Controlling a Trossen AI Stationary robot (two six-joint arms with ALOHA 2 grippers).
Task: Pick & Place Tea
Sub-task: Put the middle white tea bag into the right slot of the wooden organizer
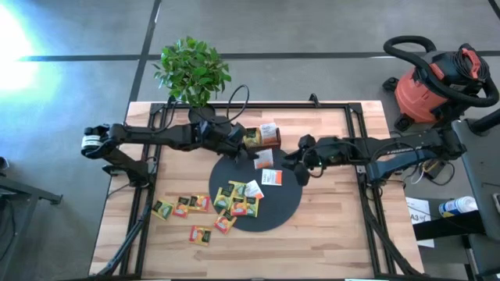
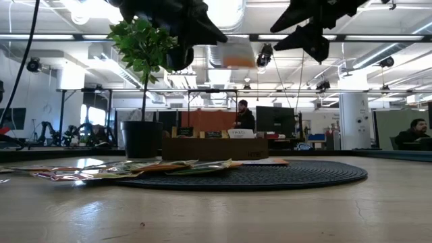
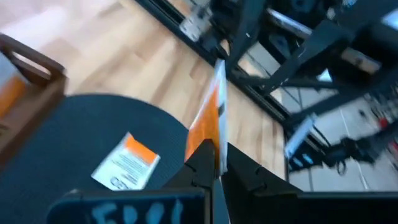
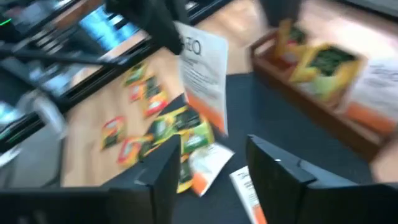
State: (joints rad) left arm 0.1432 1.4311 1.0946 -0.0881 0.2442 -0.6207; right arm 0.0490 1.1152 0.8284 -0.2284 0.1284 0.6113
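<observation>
Left gripper (image 3: 214, 171) clamps a white-and-orange tea sachet (image 3: 211, 118) above the black disc's (image 1: 281, 207) back edge; right gripper (image 4: 208, 168) beside it, fingers parted, empty.

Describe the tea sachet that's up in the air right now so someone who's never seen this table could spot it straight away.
Start at the round black mat in the middle of the wooden table. Above its far edge, near the brown wooden tray, the left gripper pinches a white-with-orange sachet by one edge. It is the only sachet off the surface; the others are in the tray or lie on the mat or the table.
</observation>
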